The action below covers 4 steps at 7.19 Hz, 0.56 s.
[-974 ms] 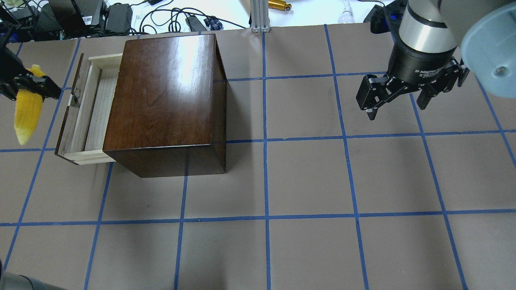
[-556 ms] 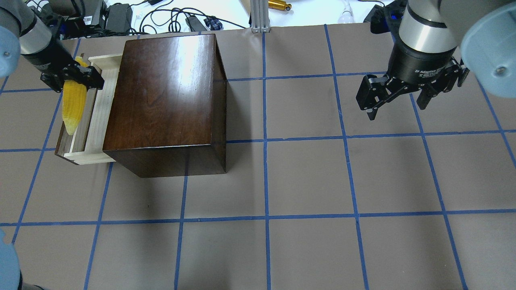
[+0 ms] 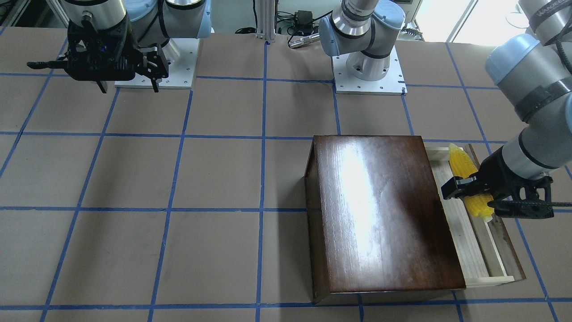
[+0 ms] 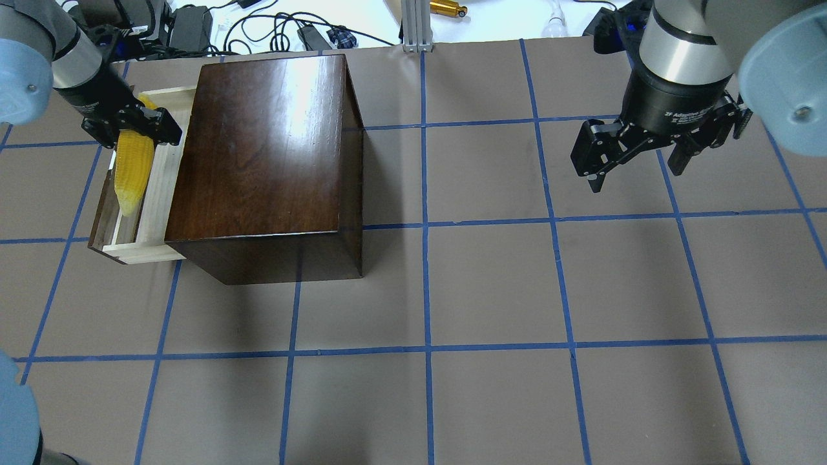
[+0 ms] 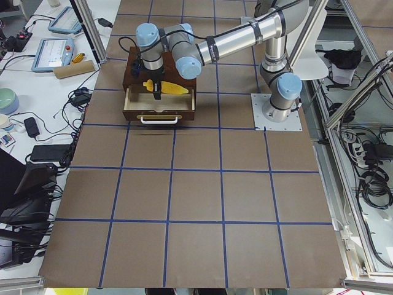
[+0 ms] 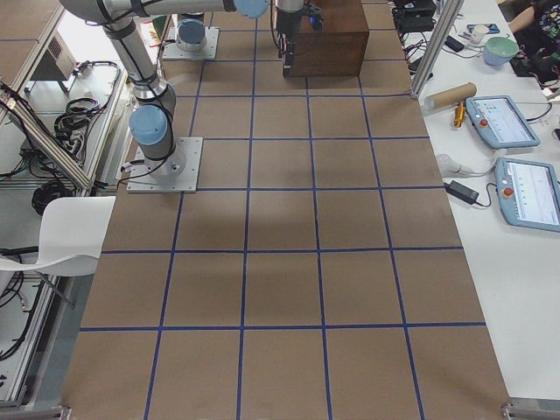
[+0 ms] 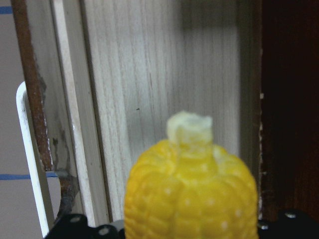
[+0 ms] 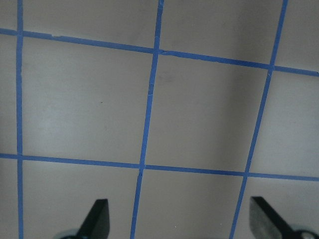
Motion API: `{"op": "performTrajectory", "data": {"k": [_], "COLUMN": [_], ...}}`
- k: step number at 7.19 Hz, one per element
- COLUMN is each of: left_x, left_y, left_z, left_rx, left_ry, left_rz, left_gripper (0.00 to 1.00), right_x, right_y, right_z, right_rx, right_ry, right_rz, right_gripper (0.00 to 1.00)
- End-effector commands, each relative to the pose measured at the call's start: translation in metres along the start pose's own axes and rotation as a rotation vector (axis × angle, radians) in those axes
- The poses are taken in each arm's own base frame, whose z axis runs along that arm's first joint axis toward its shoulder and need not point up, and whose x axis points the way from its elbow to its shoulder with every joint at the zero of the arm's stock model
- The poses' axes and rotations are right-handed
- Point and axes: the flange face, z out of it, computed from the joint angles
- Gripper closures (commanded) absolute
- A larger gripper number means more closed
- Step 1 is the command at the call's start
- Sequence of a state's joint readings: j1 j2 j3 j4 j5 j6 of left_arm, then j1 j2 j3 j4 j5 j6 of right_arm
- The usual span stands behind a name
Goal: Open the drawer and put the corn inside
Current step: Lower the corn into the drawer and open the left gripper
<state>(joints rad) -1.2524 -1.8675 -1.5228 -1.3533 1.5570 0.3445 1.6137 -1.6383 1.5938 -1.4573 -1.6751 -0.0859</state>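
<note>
1. Since the frame a little over half a second back, the left gripper [image 4: 136, 129] has carried its load slightly toward the box, from over the drawer's front edge to over the tray.
2. Its black fingers [image 4: 163, 131] are clamped on the thick end of the small bright yellow toy corn cob with bumpy kernels [image 4: 132, 171].
3. In the left wrist view the corn [image 7: 192, 194] fills the lower frame, stub end forward, with pale boards behind it.
4. It lies lengthwise along the pulled-out drawer of pale unfinished wood [image 4: 158, 187], tapered tip toward the near corner. It hangs well above the floor.
5. A dark brown front panel [image 4: 99, 223] carries a white handle [image 5: 161, 120].
6. This drawer juts from the glossy dark-brown wooden box [image 4: 265, 148], which stands on the brown table with blue tape gridlines [image 4: 491, 284].
7. Well apart on the other side, the right gripper [image 4: 636, 174] has not shifted; its fingers [image 8: 97, 214] are spread wide above bare table, gripping nothing.
</note>
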Motion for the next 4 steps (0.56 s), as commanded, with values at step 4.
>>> {"op": "performTrajectory", "data": {"k": [4], "left_x": [-0.0004], "left_y": [0.0009], "left_z": [-0.0043], "left_rx": [0.005], "left_ry": [-0.005], "left_rz": [-0.001], "left_gripper": [0.0], "right_x": [0.0], "right_y": [0.0], "right_z": [0.0], "right_rx": [0.0], "right_ry": [0.0], "right_rz": [0.0], "right_gripper": [0.0]}}
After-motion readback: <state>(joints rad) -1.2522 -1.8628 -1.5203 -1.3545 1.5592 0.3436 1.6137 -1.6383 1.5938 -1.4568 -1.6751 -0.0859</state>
